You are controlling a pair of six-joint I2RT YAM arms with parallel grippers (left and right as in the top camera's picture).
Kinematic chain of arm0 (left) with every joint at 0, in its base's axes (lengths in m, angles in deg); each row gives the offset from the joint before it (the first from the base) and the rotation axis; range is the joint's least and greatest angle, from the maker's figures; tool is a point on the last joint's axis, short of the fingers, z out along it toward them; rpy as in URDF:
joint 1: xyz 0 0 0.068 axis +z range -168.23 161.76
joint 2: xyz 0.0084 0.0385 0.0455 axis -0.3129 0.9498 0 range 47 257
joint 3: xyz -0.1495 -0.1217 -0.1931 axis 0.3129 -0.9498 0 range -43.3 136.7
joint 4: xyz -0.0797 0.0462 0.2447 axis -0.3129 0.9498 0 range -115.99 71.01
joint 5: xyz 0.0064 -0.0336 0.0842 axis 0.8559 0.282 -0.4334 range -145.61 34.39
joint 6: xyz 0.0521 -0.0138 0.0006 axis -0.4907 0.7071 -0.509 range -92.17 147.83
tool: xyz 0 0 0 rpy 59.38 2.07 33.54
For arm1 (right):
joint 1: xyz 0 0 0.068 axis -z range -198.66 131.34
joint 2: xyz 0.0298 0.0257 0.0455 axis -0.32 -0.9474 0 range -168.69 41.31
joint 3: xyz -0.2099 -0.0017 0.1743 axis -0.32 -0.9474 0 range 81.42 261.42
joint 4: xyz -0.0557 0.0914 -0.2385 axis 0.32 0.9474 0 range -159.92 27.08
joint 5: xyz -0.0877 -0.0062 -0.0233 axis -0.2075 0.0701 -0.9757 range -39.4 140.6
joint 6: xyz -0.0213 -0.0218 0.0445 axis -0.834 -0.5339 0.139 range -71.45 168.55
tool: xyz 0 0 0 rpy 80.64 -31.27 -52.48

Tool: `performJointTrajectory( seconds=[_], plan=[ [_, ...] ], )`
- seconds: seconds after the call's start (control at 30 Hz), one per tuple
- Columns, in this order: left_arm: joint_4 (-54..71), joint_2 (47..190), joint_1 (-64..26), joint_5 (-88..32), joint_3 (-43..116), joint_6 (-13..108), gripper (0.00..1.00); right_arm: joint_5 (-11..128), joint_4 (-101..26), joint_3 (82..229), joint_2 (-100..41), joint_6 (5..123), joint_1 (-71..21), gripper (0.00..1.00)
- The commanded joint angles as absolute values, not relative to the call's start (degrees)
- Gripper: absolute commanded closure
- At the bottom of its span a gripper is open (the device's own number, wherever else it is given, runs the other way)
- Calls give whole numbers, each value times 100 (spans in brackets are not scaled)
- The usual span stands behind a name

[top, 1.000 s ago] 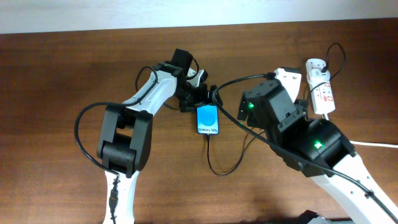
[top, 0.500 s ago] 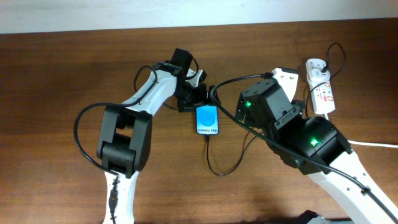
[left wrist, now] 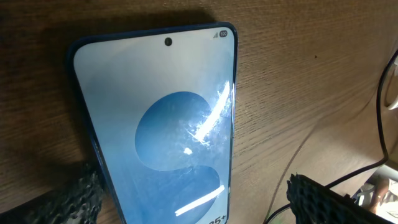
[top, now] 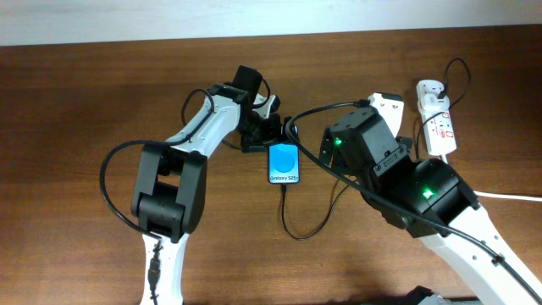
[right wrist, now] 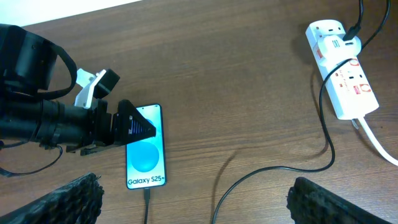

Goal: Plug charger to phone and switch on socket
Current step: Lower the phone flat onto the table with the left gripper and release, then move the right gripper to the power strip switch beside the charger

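Note:
The phone (top: 284,163) lies flat on the table with its blue screen lit; it also shows in the right wrist view (right wrist: 145,155) and fills the left wrist view (left wrist: 161,124). The charger's thin black cable (top: 296,230) runs from the phone's bottom edge, where its plug tip (right wrist: 147,195) sits, round to the socket (top: 438,125), a white strip at the far right (right wrist: 346,74). My left gripper (top: 264,132) is open at the phone's top end, its fingers (left wrist: 199,205) on either side of the phone. My right gripper (right wrist: 199,205) is open and empty, high above the table.
The socket's thick white cord (right wrist: 379,140) runs off to the right. A plug with a black lead sits in the socket's far end (top: 432,87). The right arm's body (top: 423,195) hangs over the table's right half.
My right arm has shifted slightly to the left. The left arm and the phone have hardly moved.

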State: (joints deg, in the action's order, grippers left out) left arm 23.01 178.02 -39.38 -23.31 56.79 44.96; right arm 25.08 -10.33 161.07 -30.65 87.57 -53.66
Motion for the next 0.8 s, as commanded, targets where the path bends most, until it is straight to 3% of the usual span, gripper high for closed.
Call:
performJointTrajectory(
  seconds=[0.0,0.17,0.3,0.37,0.47,0.57,0.6,0.77],
  plan=[
    [2427,18209,-3879,-3171,5424,4491,1,2536,-1053,16114,-3065,8827,-5334,2],
    [2709,18150,-3724,-3324,5441,4496,1,2637,-965,16116,-3063,8829,-5010,1],
    [3166,17682,-3527,-4010,5441,4494,1,3229,-712,16116,-3063,8827,-3974,2],
    [3234,17153,-3505,-4406,5441,4491,1,3424,-664,16116,-3063,8825,-3279,34],
    [3243,16259,-3547,-4972,5441,4494,1,3459,-662,16116,-3126,8825,-2285,68],
    [3313,15337,-3586,-5413,5439,4496,1,3548,-653,16116,-3358,8801,-1579,89],
    [3341,14996,-3606,-5568,5435,4496,1,3655,-659,16116,-3485,8799,-1323,96],
    [3708,13195,-3886,-6674,5424,4572,1,4230,-865,16280,-4311,8595,-127,96]
  ],
)
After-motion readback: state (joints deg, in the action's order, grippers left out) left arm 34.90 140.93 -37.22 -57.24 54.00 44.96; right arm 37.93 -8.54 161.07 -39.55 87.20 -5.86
